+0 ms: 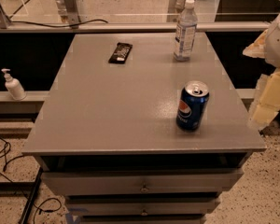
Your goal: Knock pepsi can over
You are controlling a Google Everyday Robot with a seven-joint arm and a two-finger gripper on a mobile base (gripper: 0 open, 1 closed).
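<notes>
The pepsi can [192, 105] is dark blue with the round red-white-blue logo and a silver top. It stands upright on the grey tabletop [121, 106], near the front right corner. My gripper [267, 94] shows as pale cream and white parts at the right edge of the view, beyond the table's right side. It is to the right of the can and apart from it.
A clear plastic water bottle [185, 29] stands at the table's back right. A dark snack wrapper [120, 52] lies flat at the back middle. A white pump dispenser [11, 84] sits on a ledge to the left. Drawers [142, 183] front the table, and cables lie on the floor at left.
</notes>
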